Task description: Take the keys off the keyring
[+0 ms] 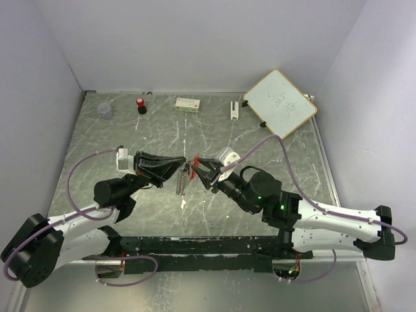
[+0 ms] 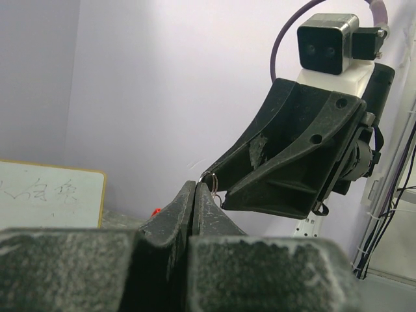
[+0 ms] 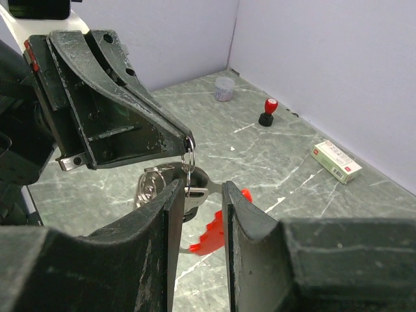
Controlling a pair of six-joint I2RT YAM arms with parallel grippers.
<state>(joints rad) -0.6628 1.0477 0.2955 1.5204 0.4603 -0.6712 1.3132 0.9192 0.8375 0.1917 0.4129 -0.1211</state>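
Observation:
My left gripper (image 1: pixel 184 160) is shut on the thin wire keyring (image 2: pixel 212 182), pinching it at the very fingertips (image 2: pixel 184 195). It meets my right gripper (image 1: pixel 197 164) tip to tip above the middle of the table. The keys (image 1: pixel 183 182) hang below the two grippers as a silver bunch. In the right wrist view the keyring (image 3: pixel 188 158) dangles from the left gripper's tip. One silver key (image 3: pixel 197 191) spans the narrow gap of my right gripper (image 3: pixel 201 188), whose pads are not yet closed on it. More rings and keys (image 3: pixel 149 185) and a red tag (image 3: pixel 218 231) hang behind.
Along the back wall stand a clear cup (image 1: pixel 104 110), a red-capped black bottle (image 1: pixel 141 105), a small box (image 1: pixel 187 103) and a white upright piece (image 1: pixel 234 109). A whiteboard (image 1: pixel 279 103) leans in the back right corner. Walls close in three sides.

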